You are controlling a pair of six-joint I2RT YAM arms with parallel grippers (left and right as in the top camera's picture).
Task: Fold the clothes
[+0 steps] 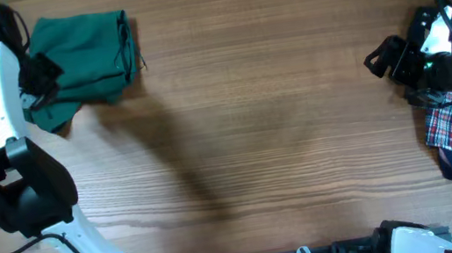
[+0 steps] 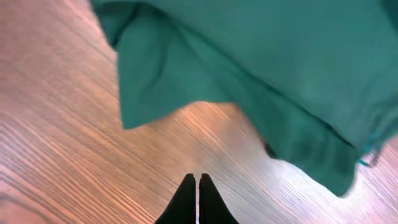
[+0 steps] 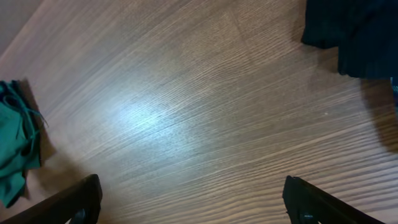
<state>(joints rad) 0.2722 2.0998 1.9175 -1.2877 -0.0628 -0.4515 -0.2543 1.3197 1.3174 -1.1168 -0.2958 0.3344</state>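
**Green garment (image 1: 84, 62) bunched at the upper left, left end effector (image 2: 197, 182) shut beside it**

The green garment is seen in the upper left corner of the overhead view. It lies on the table (image 1: 274, 93), folded over itself into a rough rectangle, with a looser flap trailing at its lower left. The left end effector is found right at the garment's left edge, its dark body overlapping the cloth from above.

In the left wrist view, the two fingers (image 2: 185, 205) are pressed together, tip to tip, and nothing is gripped between them. Bare wood is shown directly ahead of the tips. The garment spreads just beyond and fills the upper part of that view, with a fold hanging down at the left and a thicker hemmed edge running off to the right. Whether the cloth is touched by any part of the end effector cannot be told.

Over on the other side, the right end effector (image 3: 191, 186) is held at the right edge of the table, well apart from the garment, with the whole stretch of bare wood between them. Its fingers are spread wide and nothing is held.

In the right wrist view, a sliver of the green garment is caught at the far left edge, and a dark garment (image 3: 354, 31) is seen in the upper right corner. A plaid cloth (image 1: 448, 126) in red, white and blue lies just below the right end effector in the overhead view, partly covered by the arm.
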